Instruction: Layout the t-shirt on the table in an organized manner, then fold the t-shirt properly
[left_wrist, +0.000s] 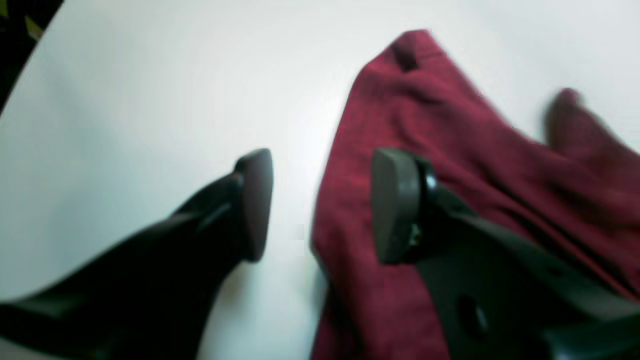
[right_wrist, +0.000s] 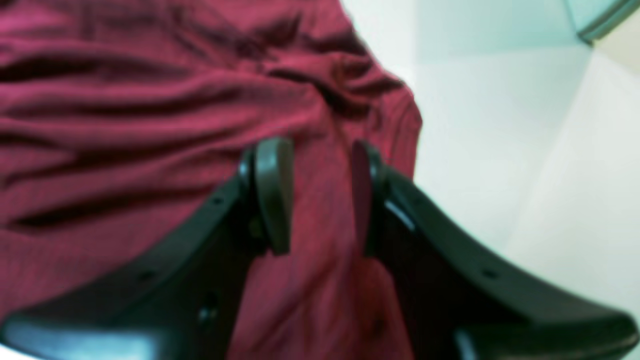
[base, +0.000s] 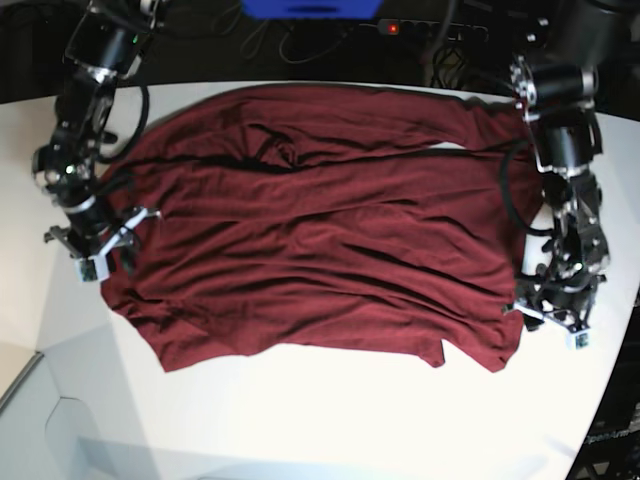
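The t-shirt (base: 310, 230) is spread across the middle of the table (base: 330, 420), mostly flat but wrinkled, with ridges running side to side. Sleeves are bunched along the far edge, not laid out.

Left gripper (left_wrist: 320, 205) sits at the shirt's edge on the base view's right: jaws partly apart, nothing between them. One finger is over bare table, the other over fabric, so you're straddling the hem line. Whether the pads touch the table, I can't tell.

Right gripper (right_wrist: 315, 195) is at the opposite edge, jaws partly apart, with cloth showing between them. The wrist view is too blurred to say if it's pinched or just underneath. Treat as not confirmed.

Handling, my read: thin, light, limp knit. It'll drape and slide on the smooth top, won't hold shape, and pulling one side drags the rest. Pinch at hems or corners, both layers together, and lift both sides evenly. Mid-panel grabs will just tent the fabric. No fragility concern; the risk is dragging in new creases.
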